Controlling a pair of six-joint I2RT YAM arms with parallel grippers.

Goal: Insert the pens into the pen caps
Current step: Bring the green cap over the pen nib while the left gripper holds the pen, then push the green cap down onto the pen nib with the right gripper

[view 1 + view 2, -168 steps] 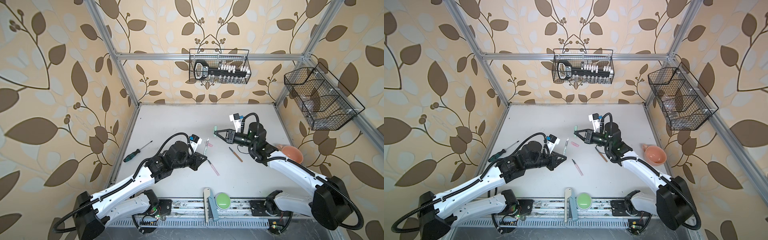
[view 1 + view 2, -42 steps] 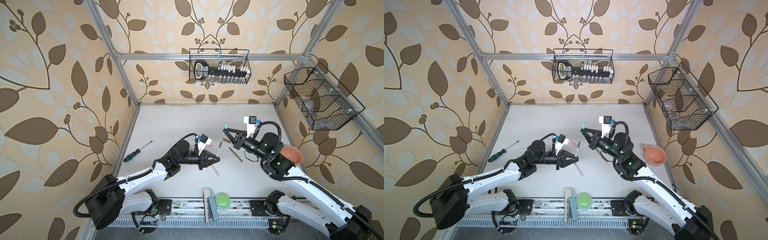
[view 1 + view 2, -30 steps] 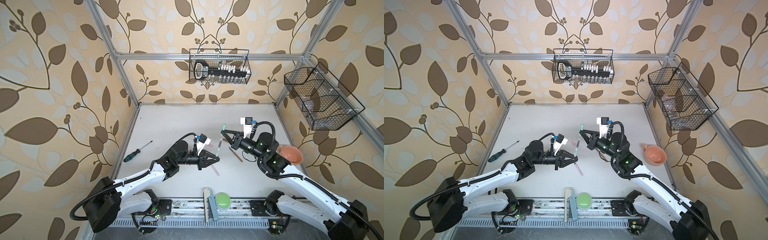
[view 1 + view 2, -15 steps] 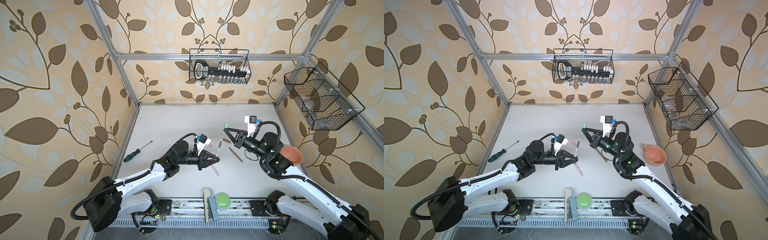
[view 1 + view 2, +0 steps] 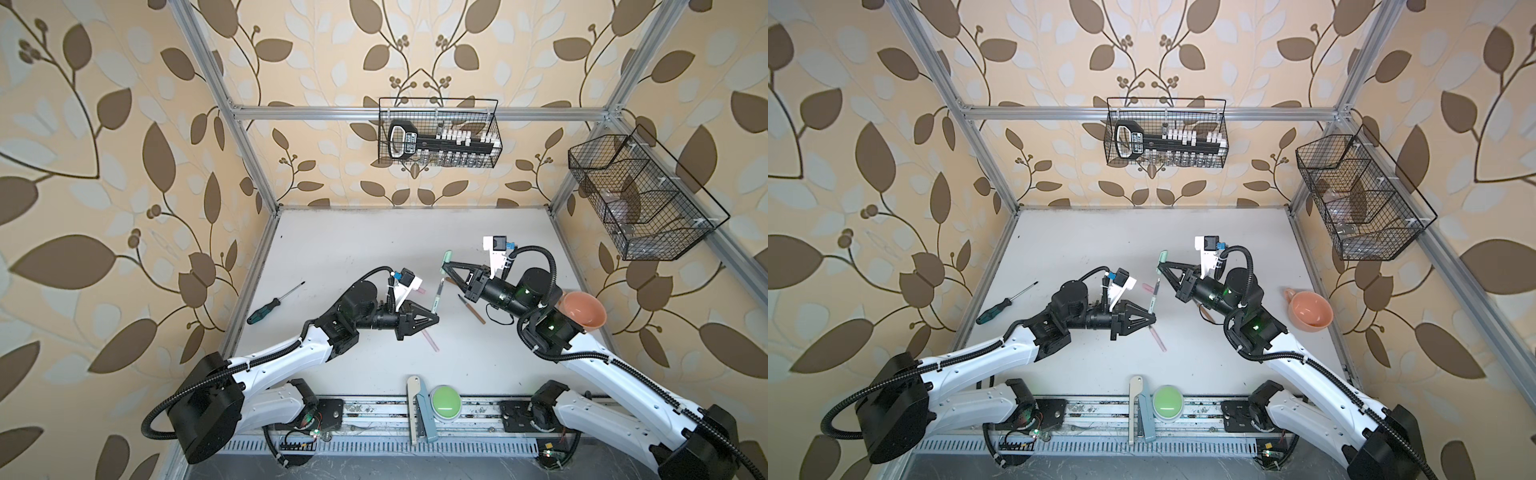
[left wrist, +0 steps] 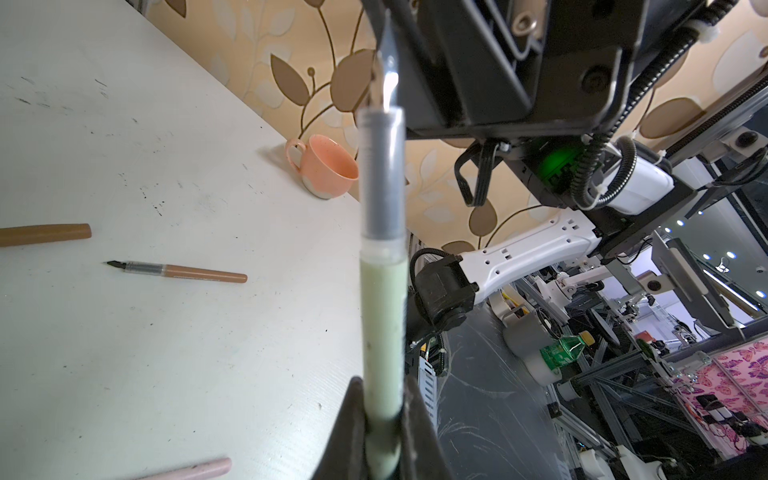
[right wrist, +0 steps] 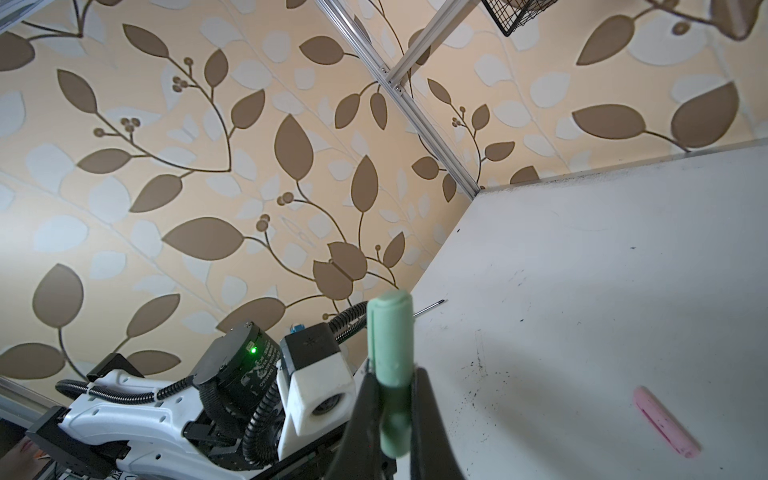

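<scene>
- Leaf-patterned walls enclose a white counter (image 5: 353, 249), shown in both top views, with two arms reaching in from its near edge.
- Left hand (image 5: 435, 318): the jaws are clamped on the lower barrel of the green pen (image 5: 437, 297). The pen is held clear of the counter, and its dark tip is directed towards the right hand.
- Right hand (image 5: 446, 268): the jaws are closed on the green cap (image 5: 447, 258), likewise held above the counter. The cap's rounded closed end is seen projecting beyond the fingers in the right wrist view.
- The tip of the green pen is placed just beside the near end of the green cap. Whether the two touch cannot be told, and the pen is not seen seated inside the cap.
- The pink pen (image 5: 430, 338) is laid on the counter just beside the left hand, and the pink cap (image 7: 665, 422) lies apart from it.
- The brown pen (image 6: 187, 272) and brown cap (image 6: 45, 236) are laid near each other on the counter, uncapped.
- A salmon cup (image 5: 582, 311) is placed at the right edge of the counter, and a screwdriver (image 5: 270, 305) near the left edge.
</scene>
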